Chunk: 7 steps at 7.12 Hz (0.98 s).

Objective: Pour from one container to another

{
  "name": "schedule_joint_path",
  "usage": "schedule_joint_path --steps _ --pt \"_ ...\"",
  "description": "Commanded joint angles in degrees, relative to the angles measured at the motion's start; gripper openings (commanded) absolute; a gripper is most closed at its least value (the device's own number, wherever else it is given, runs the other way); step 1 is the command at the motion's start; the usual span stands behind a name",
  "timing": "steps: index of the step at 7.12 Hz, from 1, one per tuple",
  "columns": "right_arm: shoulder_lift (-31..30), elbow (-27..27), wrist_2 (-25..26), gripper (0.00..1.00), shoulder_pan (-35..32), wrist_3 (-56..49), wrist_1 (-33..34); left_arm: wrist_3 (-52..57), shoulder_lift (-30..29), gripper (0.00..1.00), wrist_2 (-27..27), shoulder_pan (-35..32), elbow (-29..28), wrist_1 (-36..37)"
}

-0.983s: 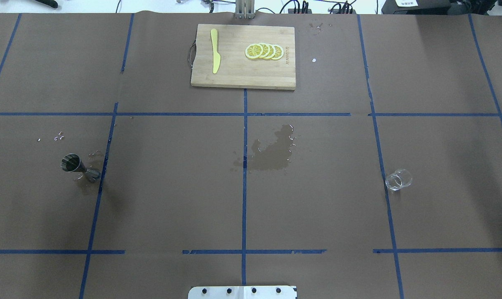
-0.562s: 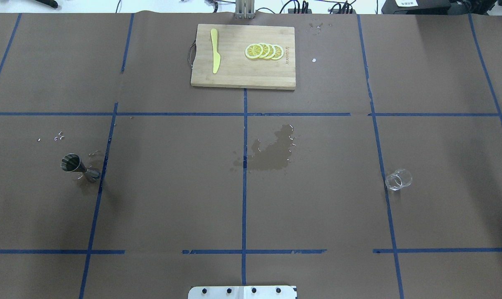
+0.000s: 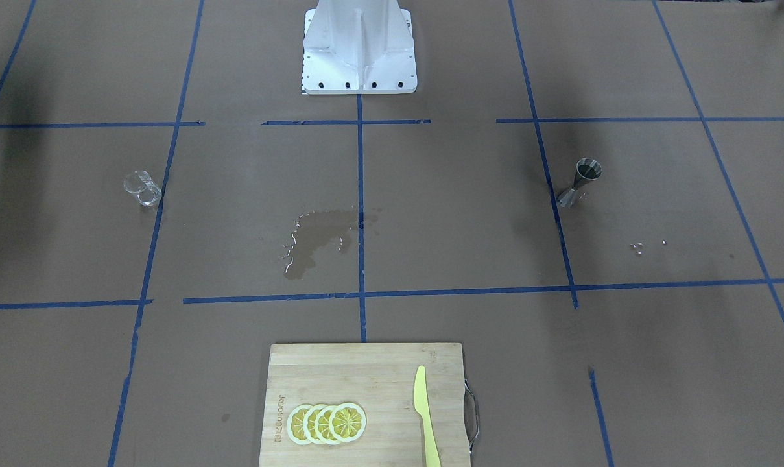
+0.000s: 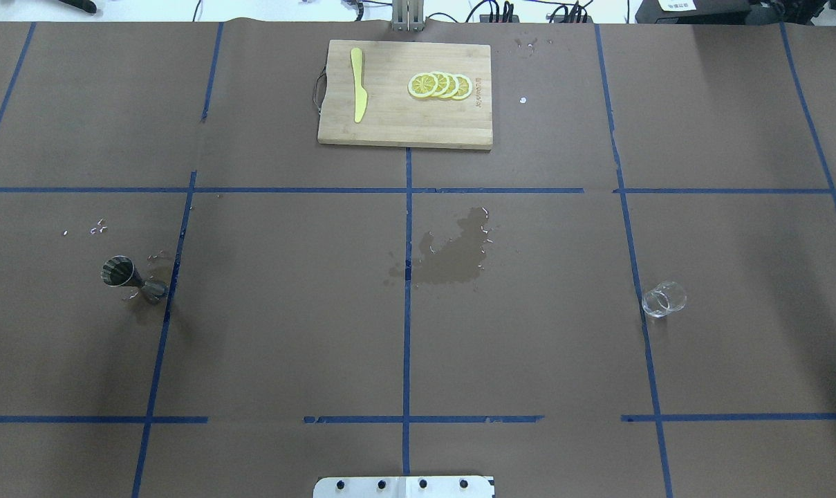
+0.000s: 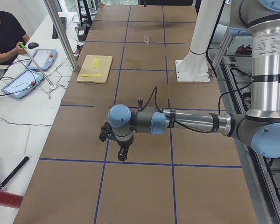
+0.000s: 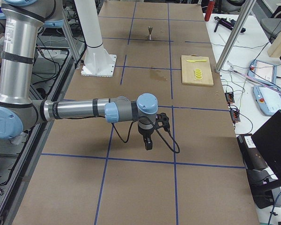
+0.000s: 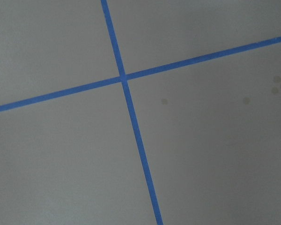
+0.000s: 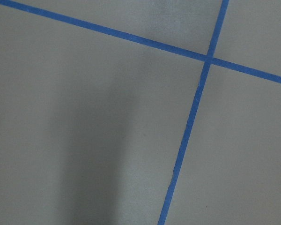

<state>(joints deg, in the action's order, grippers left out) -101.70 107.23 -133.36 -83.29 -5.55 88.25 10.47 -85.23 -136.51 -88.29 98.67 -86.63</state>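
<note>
Left to right. My left gripper (image 5: 122,154) hangs over bare table (image 4: 286,332) off my left end, well apart from everything. It shows only in the side view, so I cannot tell if its fingers are parted or closed. Its wrist camera shows just paper and blue tape (image 7: 124,79).

The jigger (image 4: 124,274) stands upright on my left, just beside a tape line, with droplets around its foot. Risk: narrow foot and small mouth, so a nudge tips it and a fast pour misses. Whether it holds anything I cannot make out.

At centre is a wet patch (image 4: 452,252), slick paper to carry over. The cutting board (image 4: 404,94) on the far side is not in the way.

The glass cup (image 4: 664,299) sits on my right by a tape line, well apart from the jigger. Risk: clear, round and possibly wet, so my grip may slip or land off-centre. Its fill level and lip direction are unreadable.

My right gripper (image 6: 148,143) also shows only from the side, over bare table. I cannot tell its state either.
</note>
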Motion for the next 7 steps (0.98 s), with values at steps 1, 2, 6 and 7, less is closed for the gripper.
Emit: schedule_joint_path --steps 1,2,6,7 --pt "0.18 0.17 0.12 1.00 -0.20 0.01 0.00 -0.19 -0.11 1.00 0.02 -1.52 -0.32 0.75" --pt "0.27 0.35 0.12 1.00 -0.20 0.10 0.00 -0.19 -0.28 1.00 0.02 -1.53 -0.23 0.76" --pt "-0.43 1.93 -3.05 1.00 -1.07 3.44 0.61 -0.19 -0.90 1.00 -0.24 -1.53 -0.75 0.32" --pt "-0.26 1.32 -2.52 1.00 -1.34 3.35 0.61 -0.19 -0.90 1.00 -0.33 -1.53 -0.93 0.32"
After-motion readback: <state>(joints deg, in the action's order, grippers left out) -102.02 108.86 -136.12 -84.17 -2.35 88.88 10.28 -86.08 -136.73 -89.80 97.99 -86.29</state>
